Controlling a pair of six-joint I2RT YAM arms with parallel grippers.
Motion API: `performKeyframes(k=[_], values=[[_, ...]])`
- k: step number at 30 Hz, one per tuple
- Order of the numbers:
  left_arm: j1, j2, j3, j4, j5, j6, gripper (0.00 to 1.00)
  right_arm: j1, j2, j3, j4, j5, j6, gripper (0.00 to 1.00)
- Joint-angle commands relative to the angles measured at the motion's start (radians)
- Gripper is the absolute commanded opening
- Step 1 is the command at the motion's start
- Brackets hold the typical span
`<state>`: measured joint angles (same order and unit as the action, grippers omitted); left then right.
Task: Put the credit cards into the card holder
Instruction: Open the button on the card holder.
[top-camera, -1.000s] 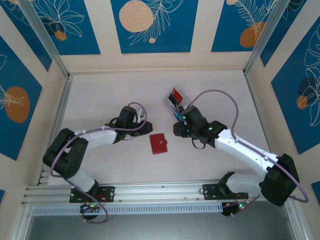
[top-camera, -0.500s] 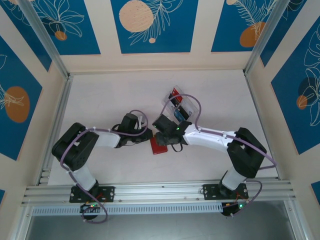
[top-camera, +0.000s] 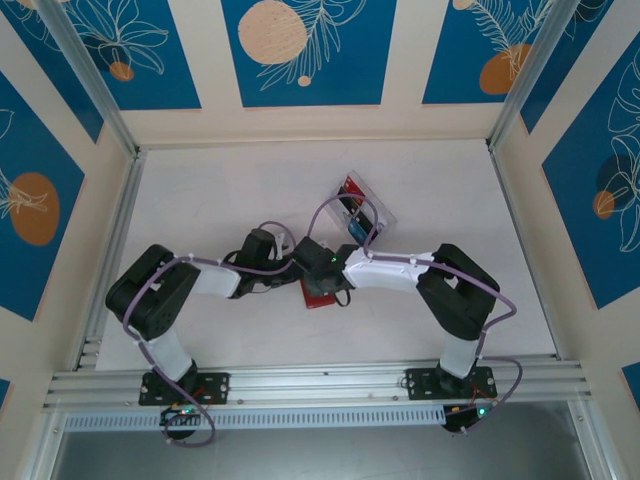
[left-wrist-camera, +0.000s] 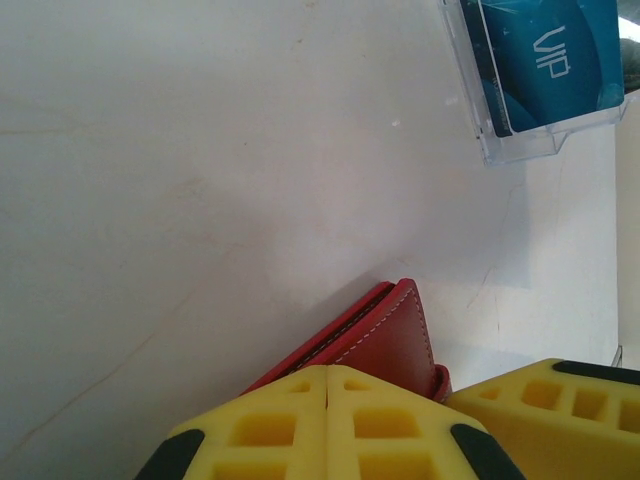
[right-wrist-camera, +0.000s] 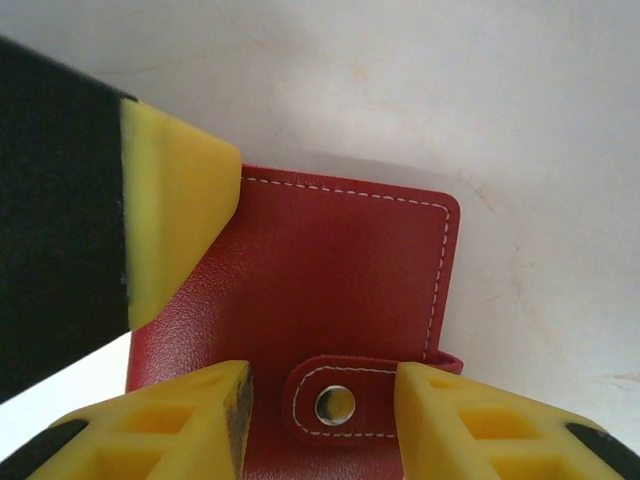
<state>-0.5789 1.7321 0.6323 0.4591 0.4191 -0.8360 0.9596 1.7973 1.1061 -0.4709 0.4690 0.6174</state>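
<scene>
Two robot arms meet over a closed red wallet (right-wrist-camera: 340, 270) lying flat near the middle of the white tabletop (top-camera: 200, 200). From above, the right arm's wrist covers most of the wallet and leaves only a red strip along its near edge.

The right wrist camera shows much more: white stitching round the edge and a strap with a metal snap (right-wrist-camera: 335, 405) wrapping in from the wallet's right side. The right gripper (right-wrist-camera: 325, 405) stands moderately open, with one yellow finger on each side of that strap and nothing held. In the same view a yellow pad of the left arm lies against the wallet's left edge.

The left wrist camera shows the left gripper (left-wrist-camera: 327, 405) with its pads pressed together and a bare seam between them. Its tips sit at the wallet's edge, and whether any leather is caught between them cannot be made out. One corner of the wallet points away from this gripper. The wallet looks roughly square, so no long axis can be read.

The cards sit apart in a clear tray (top-camera: 385, 212) beyond the wallet, lying diagonally on the tabletop. A teal card (left-wrist-camera: 545, 50) marked "VIP" is cut off by the picture's edge, and a red card (top-camera: 351, 187) shows from overhead.
</scene>
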Motion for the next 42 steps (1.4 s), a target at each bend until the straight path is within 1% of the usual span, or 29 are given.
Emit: performKeyframes(k=[1, 5, 7, 8, 10, 13, 14, 16, 18, 19, 21, 24, 26, 28, 29, 31, 33, 36, 38, 40, 41, 42], values=[[-0.013, 0.053, -0.031, -0.058, -0.019, 0.012, 0.04, 0.022, 0.036, 0.029, -0.048, 0.061, 0.005, 0.42], [-0.017, 0.057, -0.030, -0.058, -0.022, 0.014, 0.04, 0.041, 0.069, 0.034, -0.075, 0.127, 0.021, 0.40], [-0.019, 0.059, -0.029, -0.060, -0.028, 0.016, 0.04, 0.045, 0.076, 0.029, -0.076, 0.156, 0.028, 0.34], [-0.019, 0.060, -0.029, -0.062, -0.029, 0.016, 0.03, 0.048, 0.077, 0.025, -0.078, 0.166, 0.031, 0.31], [-0.020, 0.062, -0.029, -0.062, -0.034, 0.017, 0.03, 0.049, 0.071, 0.019, -0.081, 0.184, 0.036, 0.21], [-0.021, 0.067, -0.031, -0.067, -0.044, 0.024, 0.03, 0.053, 0.034, 0.004, -0.092, 0.213, 0.041, 0.01], [-0.022, 0.069, -0.033, -0.066, -0.045, 0.026, 0.02, 0.053, 0.011, 0.000, -0.099, 0.219, 0.043, 0.00], [-0.022, 0.070, -0.034, -0.075, -0.050, 0.034, 0.02, 0.052, -0.044, -0.010, -0.112, 0.224, 0.044, 0.00], [-0.023, 0.069, -0.035, -0.086, -0.059, 0.047, 0.02, 0.040, -0.112, -0.032, -0.111, 0.201, 0.041, 0.00], [-0.023, 0.067, -0.033, -0.089, -0.060, 0.050, 0.02, 0.024, -0.138, -0.047, -0.105, 0.169, 0.042, 0.00], [-0.023, 0.067, -0.030, -0.096, -0.060, 0.062, 0.02, -0.042, -0.190, -0.094, -0.085, 0.064, 0.054, 0.00], [-0.029, 0.069, -0.019, -0.108, -0.049, 0.081, 0.01, -0.136, -0.249, -0.184, -0.022, -0.054, 0.080, 0.00], [-0.033, 0.069, -0.014, -0.108, -0.045, 0.086, 0.01, -0.171, -0.262, -0.222, 0.008, -0.092, 0.096, 0.00], [-0.037, 0.069, -0.010, -0.108, -0.042, 0.091, 0.01, -0.177, -0.252, -0.237, 0.014, -0.078, 0.112, 0.00], [-0.039, 0.069, -0.006, -0.107, -0.039, 0.093, 0.01, -0.178, -0.241, -0.238, 0.008, -0.063, 0.131, 0.02], [-0.047, 0.070, 0.001, -0.105, -0.032, 0.095, 0.01, -0.180, -0.226, -0.242, 0.010, -0.047, 0.166, 0.20], [-0.053, 0.070, 0.007, -0.109, -0.028, 0.100, 0.01, -0.173, -0.237, -0.264, 0.046, -0.041, 0.188, 0.33], [-0.060, 0.066, 0.013, -0.114, -0.023, 0.107, 0.01, -0.140, -0.299, -0.283, 0.066, 0.015, 0.198, 0.41], [-0.062, 0.067, 0.017, -0.115, -0.010, 0.113, 0.01, -0.104, -0.352, -0.263, 0.046, 0.068, 0.175, 0.42], [-0.065, 0.070, 0.020, -0.119, -0.009, 0.116, 0.02, -0.060, -0.404, -0.234, 0.019, 0.116, 0.147, 0.34], [-0.066, 0.072, 0.021, -0.120, -0.009, 0.118, 0.01, -0.042, -0.418, -0.213, 0.006, 0.123, 0.130, 0.30], [-0.067, 0.073, 0.021, -0.120, -0.011, 0.118, 0.02, -0.037, -0.421, -0.188, -0.009, 0.104, 0.113, 0.27]])
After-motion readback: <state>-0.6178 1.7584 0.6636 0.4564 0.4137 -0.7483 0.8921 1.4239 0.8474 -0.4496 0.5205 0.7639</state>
